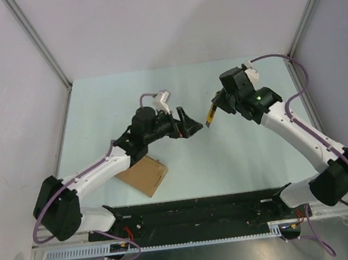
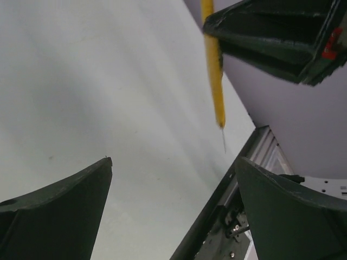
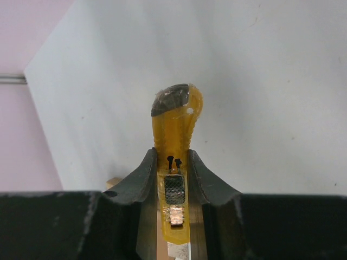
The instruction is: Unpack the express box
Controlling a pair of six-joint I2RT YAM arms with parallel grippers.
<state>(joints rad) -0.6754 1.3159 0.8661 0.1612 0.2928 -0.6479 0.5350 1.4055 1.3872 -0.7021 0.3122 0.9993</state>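
The pale green table has open room mid-surface. The express box lies near the front edge, partly under the left arm. The left gripper is spread wide. The right gripper pinches a yellow utility knife.

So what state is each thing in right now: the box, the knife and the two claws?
Box: lying flat, looks shut.
Knife: held up in the air, thin blade tip out.
Left gripper: open, empty.
Right gripper: shut on the knife.
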